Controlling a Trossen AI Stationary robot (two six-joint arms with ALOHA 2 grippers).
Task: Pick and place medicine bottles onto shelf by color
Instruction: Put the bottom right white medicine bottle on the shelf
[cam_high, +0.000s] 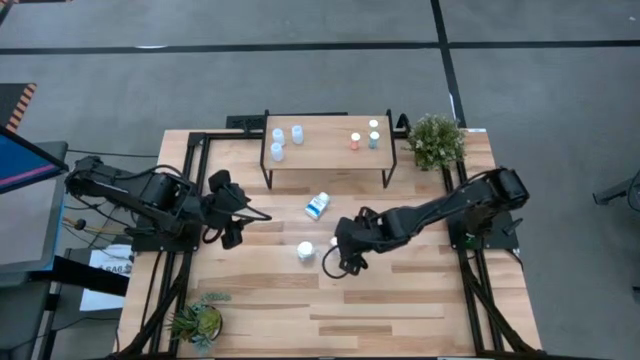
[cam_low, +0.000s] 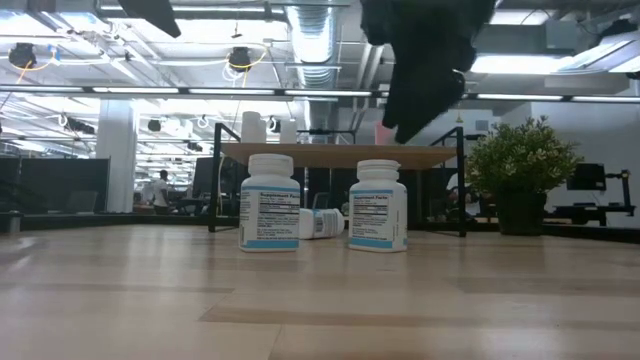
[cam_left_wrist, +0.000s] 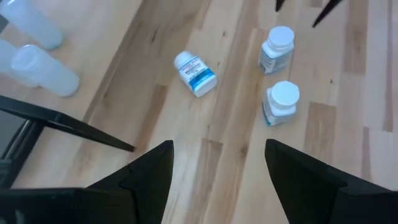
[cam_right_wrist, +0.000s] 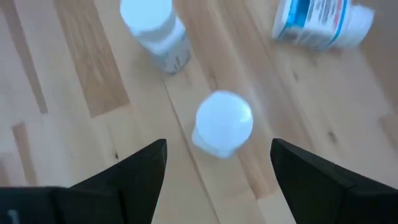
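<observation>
Right wrist view looks down on an upright white bottle (cam_right_wrist: 222, 126) on the counter (cam_high: 400, 310), framed between the spread fingers of the empty right tool (cam_high: 345, 255), so the pick looks about to start and calls for a straight descent. Its neighbours, a second upright bottle (cam_high: 305, 251) and a toppled one (cam_high: 318, 206), crowd the approach. The left tool (cam_high: 232, 215) waits open and empty, leaving room toward the shelf (cam_high: 325, 150).
</observation>
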